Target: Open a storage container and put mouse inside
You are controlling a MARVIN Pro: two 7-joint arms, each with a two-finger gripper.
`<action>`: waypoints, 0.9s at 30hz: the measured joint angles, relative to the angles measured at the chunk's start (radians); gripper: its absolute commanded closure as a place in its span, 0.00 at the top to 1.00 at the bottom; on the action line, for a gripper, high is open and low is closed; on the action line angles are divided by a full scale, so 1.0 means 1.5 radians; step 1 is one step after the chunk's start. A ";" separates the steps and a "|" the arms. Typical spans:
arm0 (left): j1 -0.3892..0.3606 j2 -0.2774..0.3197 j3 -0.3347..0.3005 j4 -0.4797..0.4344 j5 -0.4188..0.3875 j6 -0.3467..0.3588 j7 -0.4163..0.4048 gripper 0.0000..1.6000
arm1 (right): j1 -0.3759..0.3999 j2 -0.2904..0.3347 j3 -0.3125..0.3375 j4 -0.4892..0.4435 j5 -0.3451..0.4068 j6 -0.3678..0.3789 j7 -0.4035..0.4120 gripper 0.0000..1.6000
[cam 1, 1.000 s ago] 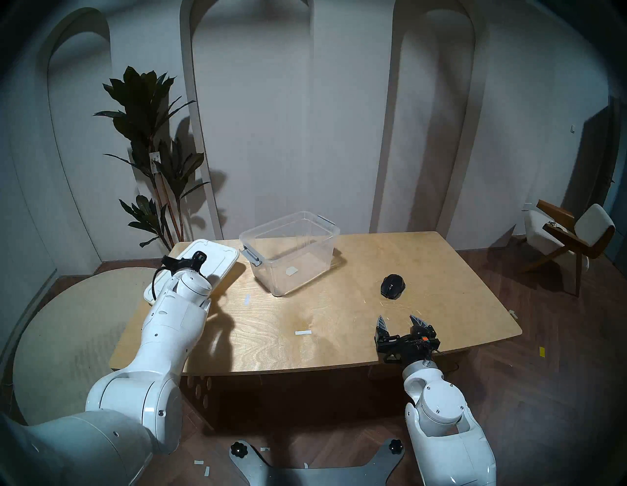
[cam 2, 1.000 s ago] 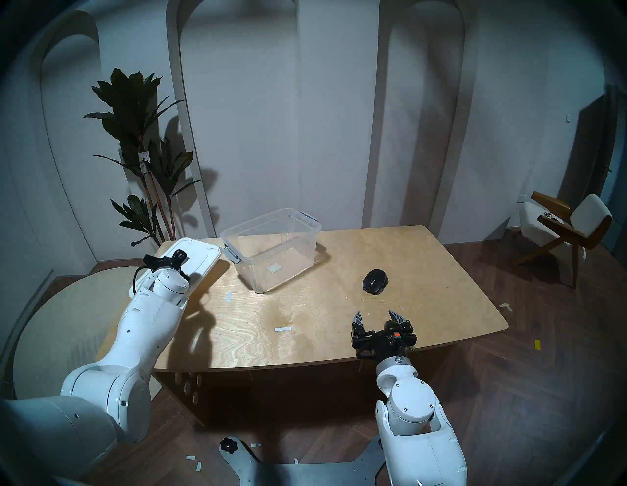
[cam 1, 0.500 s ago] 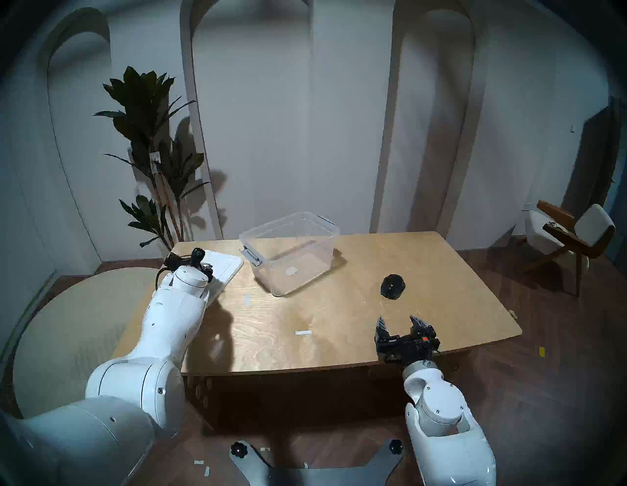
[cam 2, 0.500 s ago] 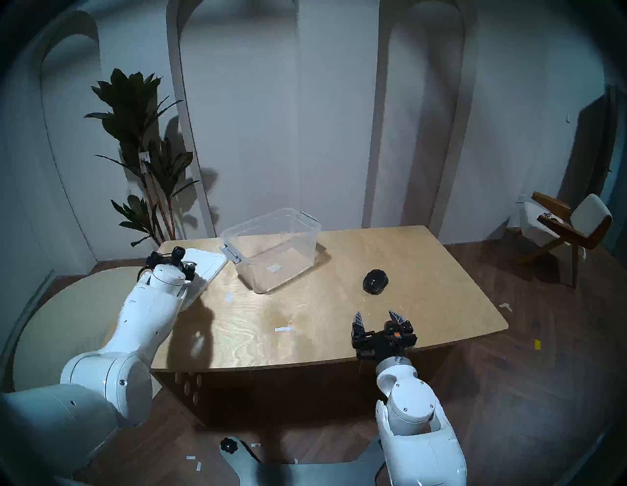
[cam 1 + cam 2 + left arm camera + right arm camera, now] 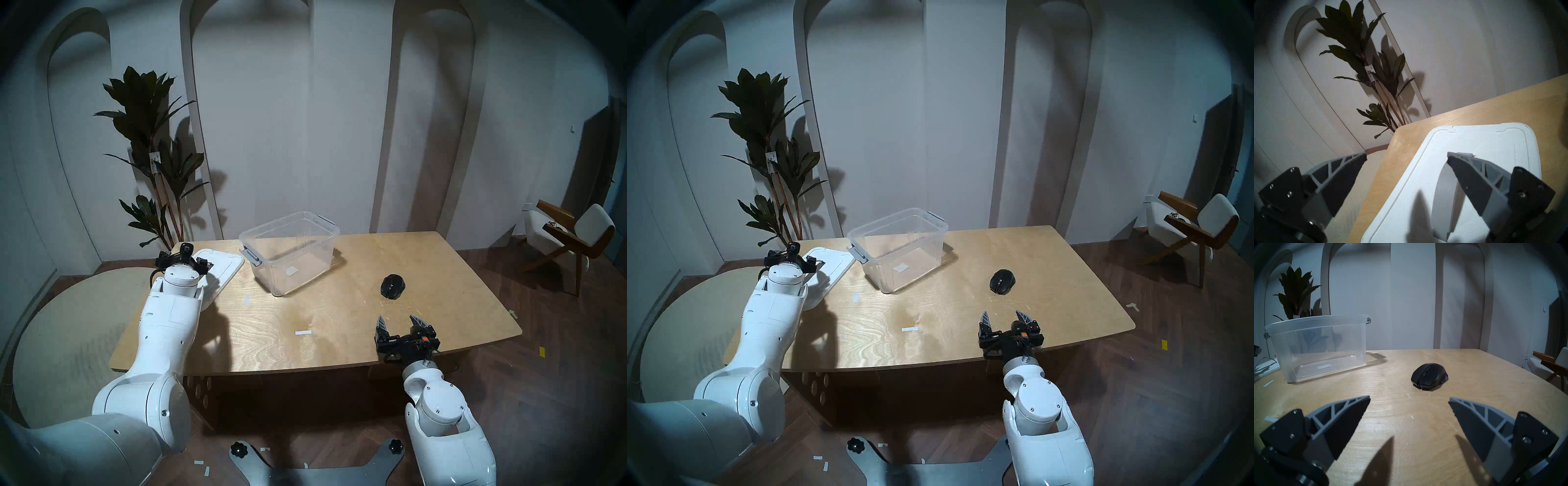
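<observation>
The clear storage container [image 5: 288, 254] stands open, without its lid, at the back middle of the wooden table [image 5: 339, 339]; it also shows in the right wrist view [image 5: 1320, 346]. Its white lid [image 5: 227, 268] lies flat at the table's back left, its grey arched handle [image 5: 1444, 186] up. My left gripper [image 5: 1407, 155] is open just above the lid, one finger [image 5: 1474, 171] beside the handle. The black mouse [image 5: 392, 286] sits on the table right of the container. My right gripper [image 5: 397, 319] is open and empty, a little in front of the mouse [image 5: 1429, 377].
A tall potted plant [image 5: 152, 152] stands behind the table's back left corner. A chair [image 5: 570, 237] is on the floor to the right. Small white tape strips [image 5: 303, 333] lie on the table. A round beige surface [image 5: 74, 332] lies left of the table.
My left arm lowered the tilted lid onto the table, turned its wrist and opened, letting the lid go. The right arm, mouse and container have not moved.
</observation>
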 measured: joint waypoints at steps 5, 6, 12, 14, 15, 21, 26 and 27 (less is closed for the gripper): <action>0.020 -0.007 -0.002 -0.039 -0.020 -0.050 -0.006 1.00 | 0.000 0.000 0.000 0.001 0.000 0.000 0.000 1.00; 0.024 -0.009 -0.002 -0.050 -0.025 -0.063 -0.008 1.00 | 0.000 0.000 0.000 0.001 0.000 0.000 0.000 1.00; 0.042 -0.019 0.008 -0.095 -0.042 -0.118 -0.026 1.00 | 0.000 0.000 0.000 0.001 0.000 0.000 0.000 1.00; 0.049 -0.022 0.016 -0.113 -0.045 -0.138 -0.036 1.00 | 0.000 0.000 0.000 0.001 0.000 0.000 0.000 1.00; 0.052 -0.023 0.020 -0.118 -0.045 -0.145 -0.040 1.00 | 0.000 0.000 0.000 0.001 0.000 0.000 0.000 1.00; 0.089 -0.018 0.040 -0.176 -0.038 -0.168 -0.073 1.00 | 0.001 0.000 0.000 0.001 0.000 0.000 0.000 1.00; 0.125 -0.014 0.027 -0.215 -0.046 -0.158 -0.097 1.00 | 0.000 0.000 0.000 0.001 0.000 0.000 0.000 1.00; 0.132 -0.013 0.022 -0.223 -0.051 -0.155 -0.103 1.00 | 0.000 0.000 0.000 0.001 0.000 0.000 0.000 1.00</action>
